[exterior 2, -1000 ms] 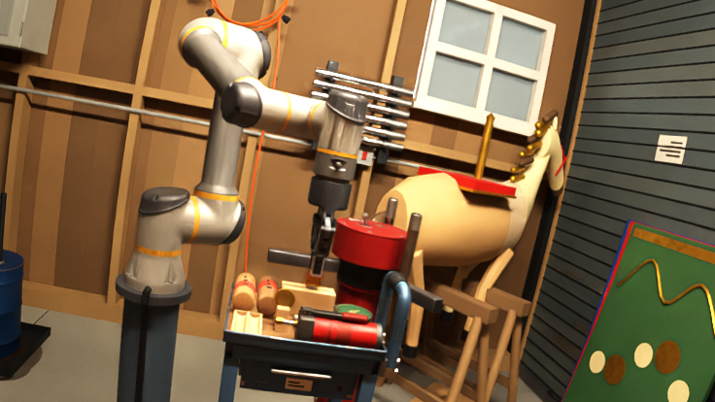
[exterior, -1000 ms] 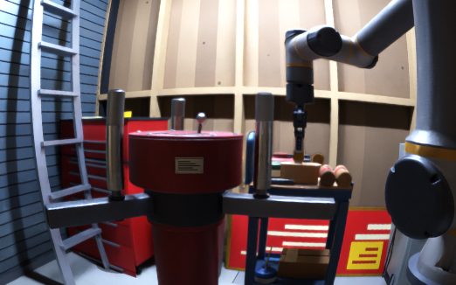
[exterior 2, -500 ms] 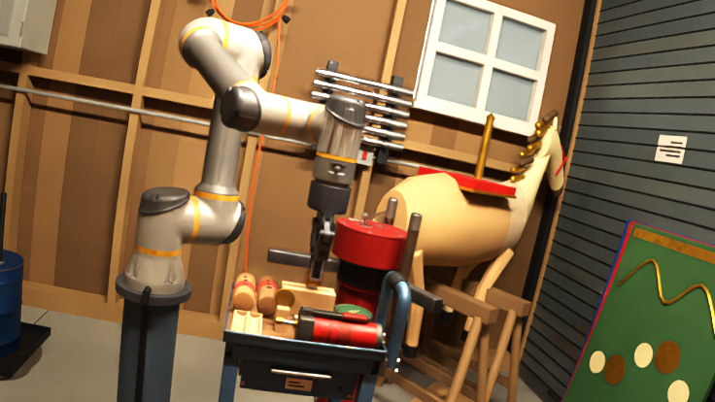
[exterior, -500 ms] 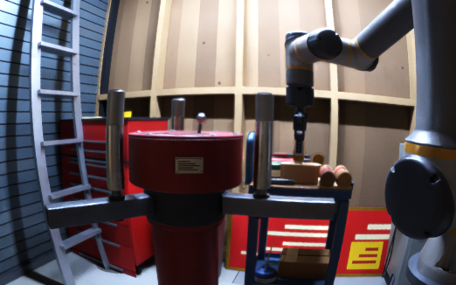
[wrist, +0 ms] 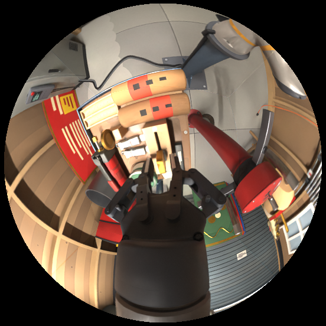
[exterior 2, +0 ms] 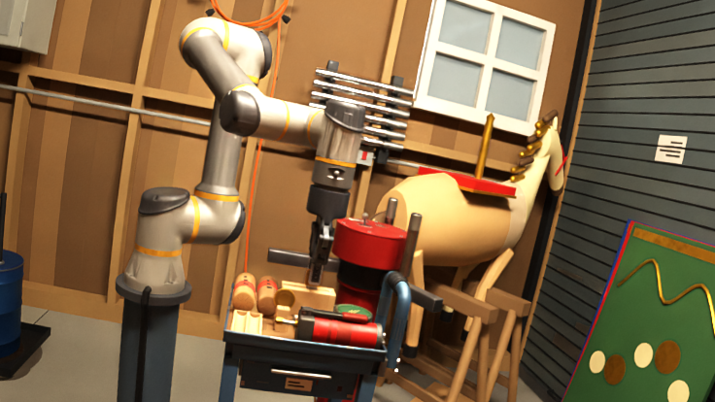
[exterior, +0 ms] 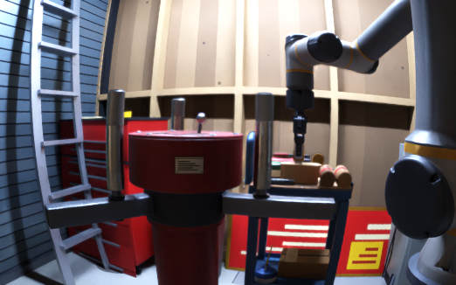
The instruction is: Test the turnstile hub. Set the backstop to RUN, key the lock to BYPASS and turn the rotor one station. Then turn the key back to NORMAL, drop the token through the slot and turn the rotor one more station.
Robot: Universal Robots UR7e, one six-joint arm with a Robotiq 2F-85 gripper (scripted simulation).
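Observation:
A brass key (wrist: 160, 160) stands upright in a wooden block (exterior 2: 306, 294) on the cart, right under my gripper (wrist: 161, 166). My gripper (exterior 2: 316, 279) points straight down over the block with its fingers open on either side of the key, holding nothing. The red turnstile hub (exterior: 185, 161) stands to one side of the cart. Grey rotor arms (exterior: 279, 205) with upright posts (exterior: 264, 144) stick out from it. A small knobbed lever (exterior: 200, 121) rises from the hub's top.
A blue cart (exterior 2: 305, 345) carries the block, two red-banded wooden rollers (exterior 2: 255, 294), a red cylinder (exterior 2: 337, 331) and the brass token (wrist: 107, 139). A ladder (exterior: 57, 131) and red tool cabinet (exterior: 91, 175) stand behind the hub. A wooden carousel horse (exterior 2: 465, 220) stands beyond it.

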